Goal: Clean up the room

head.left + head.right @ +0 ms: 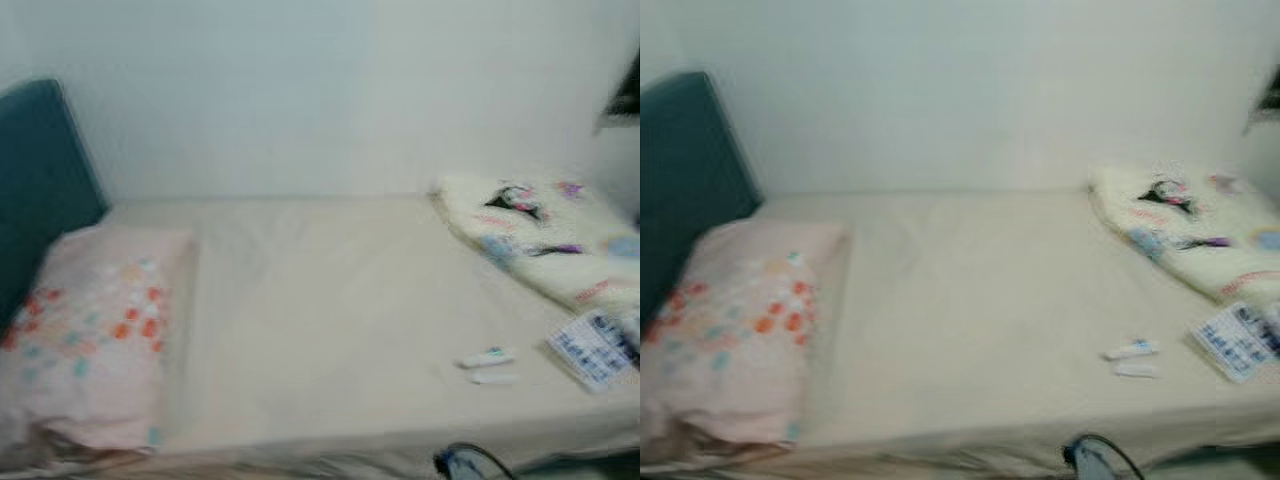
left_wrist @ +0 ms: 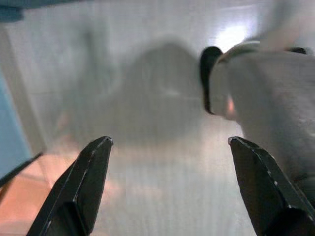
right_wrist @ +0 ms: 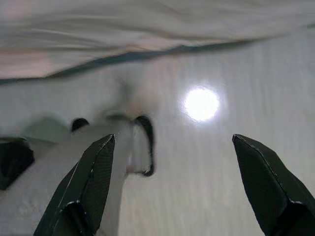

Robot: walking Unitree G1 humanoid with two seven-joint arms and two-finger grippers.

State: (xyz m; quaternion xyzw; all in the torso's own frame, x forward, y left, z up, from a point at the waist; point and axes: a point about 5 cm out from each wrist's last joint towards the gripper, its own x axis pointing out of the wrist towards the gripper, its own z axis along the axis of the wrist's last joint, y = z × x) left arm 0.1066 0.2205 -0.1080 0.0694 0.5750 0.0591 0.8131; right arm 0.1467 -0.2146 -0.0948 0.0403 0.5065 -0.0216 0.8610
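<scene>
Facing the cream-sheeted bed (image 1: pixel 330 330) side-on, head views blurred. Both arms hang at my sides, probably parked low for walking: left gripper (image 2: pixel 167 187) and right gripper (image 3: pixel 172 187) each point down at the glossy pale floor (image 3: pixel 206 162), fingers spread wide, holding nothing. Clutter to clear sits at the right near corner of the bed: two small white tube-like items (image 1: pixel 487 358), too blurred to identify, lying flat just beside each other, long axes roughly parallel to the near bed edge, the farther one tilted slightly up toward the right. Near them, further right, a flat white printed packet with blue markings (image 1: pixel 592 349) lies by the bed's right end, long axis skewed diagonally. Behind it, a bunched white fleece blanket with cartoon prints (image 1: pixel 545 235) runs diagonally from wall toward that corner. The pink floral pillow (image 1: pixel 95 335) lies lengthwise at the dark teal headboard (image 1: pixel 40 180), where it belongs. My read: small items first, reachable from the right side.
</scene>
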